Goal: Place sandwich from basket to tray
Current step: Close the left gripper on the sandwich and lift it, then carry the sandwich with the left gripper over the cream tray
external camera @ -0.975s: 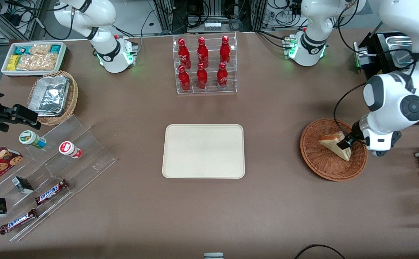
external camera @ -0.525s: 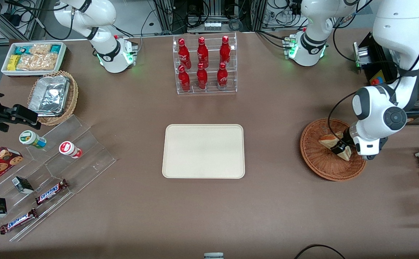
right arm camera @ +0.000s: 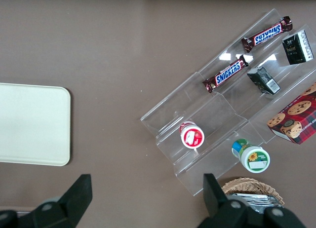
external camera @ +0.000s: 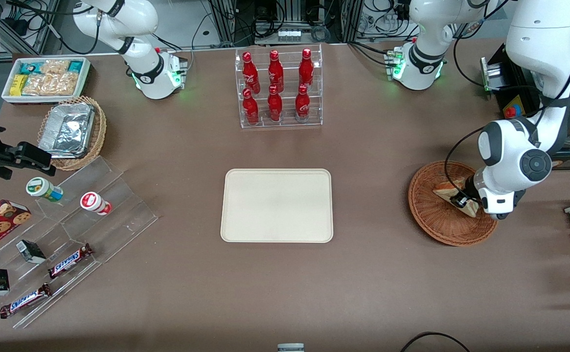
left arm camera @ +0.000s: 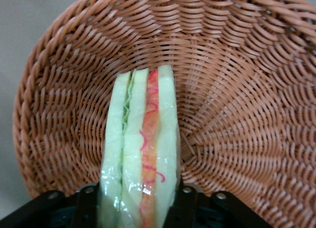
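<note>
Left wrist view: jaws (left arm camera: pixel 140 208) clamp sandwich (left arm camera: pixel 140 154), tips hidden.

Pincer (external camera: pixel 461 201) low in basket (external camera: pixel 431 222), wicker wall around sandwich (left arm camera: pixel 140 154), bare table toward tray (external camera: pixel 277 205)

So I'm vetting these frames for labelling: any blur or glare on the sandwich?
Left wrist view: sandwich sharp, soft sheen on its wrap, gripper straddling it in the basket. Front view: even light, sandwich partly hidden by the arm; glare only on the foil container.

Robot lab: aluminium frames (external camera: pixel 285 19), cables
</note>
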### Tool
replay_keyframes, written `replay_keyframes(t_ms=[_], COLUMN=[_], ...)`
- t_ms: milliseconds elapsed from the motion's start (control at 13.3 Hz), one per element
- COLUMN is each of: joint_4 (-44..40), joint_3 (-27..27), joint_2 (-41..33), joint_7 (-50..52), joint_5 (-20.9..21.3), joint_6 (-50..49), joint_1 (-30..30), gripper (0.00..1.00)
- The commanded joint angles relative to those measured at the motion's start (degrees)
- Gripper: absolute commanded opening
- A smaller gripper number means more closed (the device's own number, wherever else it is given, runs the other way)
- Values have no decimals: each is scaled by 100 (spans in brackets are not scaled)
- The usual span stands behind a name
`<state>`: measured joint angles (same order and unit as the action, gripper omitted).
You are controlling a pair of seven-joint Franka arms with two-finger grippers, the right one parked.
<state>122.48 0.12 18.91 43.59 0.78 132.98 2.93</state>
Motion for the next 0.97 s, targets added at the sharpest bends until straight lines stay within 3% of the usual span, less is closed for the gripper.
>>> replay_keyframes(t_ms=[0,300,900], joint_4=[-206,-1294,-2693], joint_3=[6,-29,-257], joint_2=[-335,-239,648], joint_7=[1,-272,-316], joint_5=[72,98,10], joint_6=[-491,-1536,-1591], joint_1=[-265,-862,-2322], gripper=[39,38,36])
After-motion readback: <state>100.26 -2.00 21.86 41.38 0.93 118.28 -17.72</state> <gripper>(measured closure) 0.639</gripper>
